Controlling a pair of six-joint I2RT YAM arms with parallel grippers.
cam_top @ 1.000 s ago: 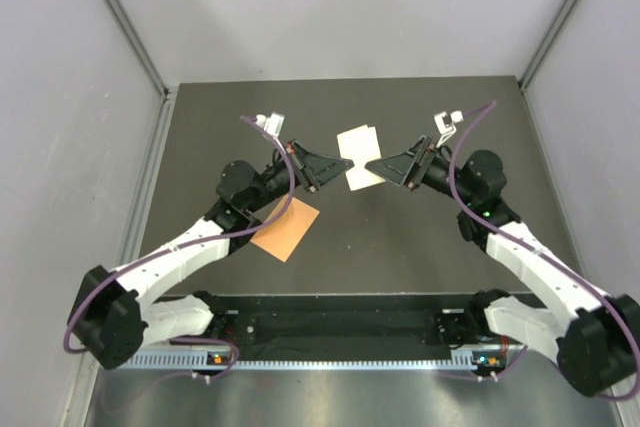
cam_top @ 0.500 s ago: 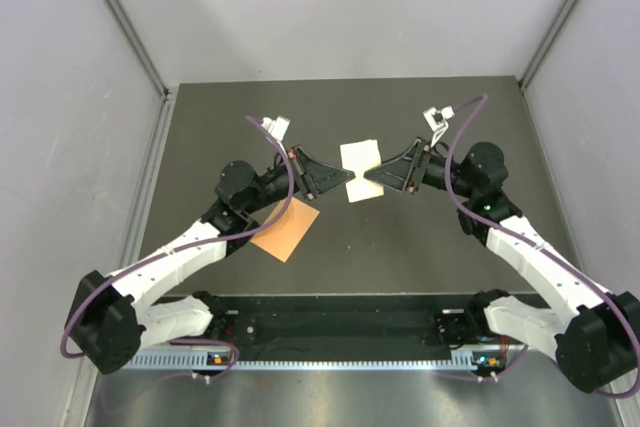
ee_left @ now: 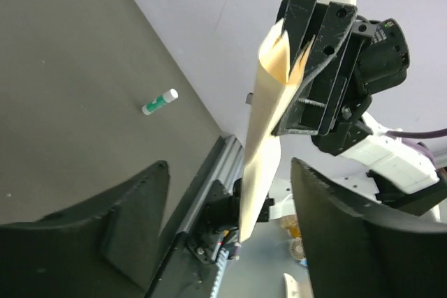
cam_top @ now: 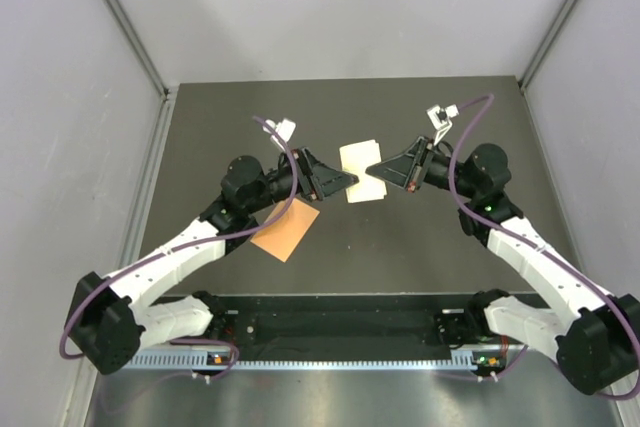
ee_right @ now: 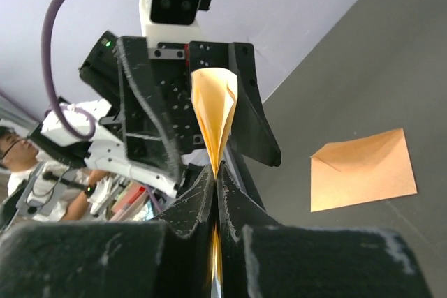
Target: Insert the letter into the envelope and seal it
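Note:
The letter, a folded cream sheet, hangs in the air over the middle of the table between my two grippers. My right gripper is shut on its right edge, and in the right wrist view the fingers press together on the fold of the letter. My left gripper is open, with its fingers on either side of the letter and apart from it. The orange envelope lies flat on the table under the left arm, and the right wrist view shows the envelope with its flap closed.
A small green and white glue stick lies on the dark tabletop. Grey walls close in the table on three sides. A metal rail with the arm bases runs along the near edge.
The left gripper has opened and let go of the letter. The right gripper has shut on the letter's other edge. Both grippers stay close together.

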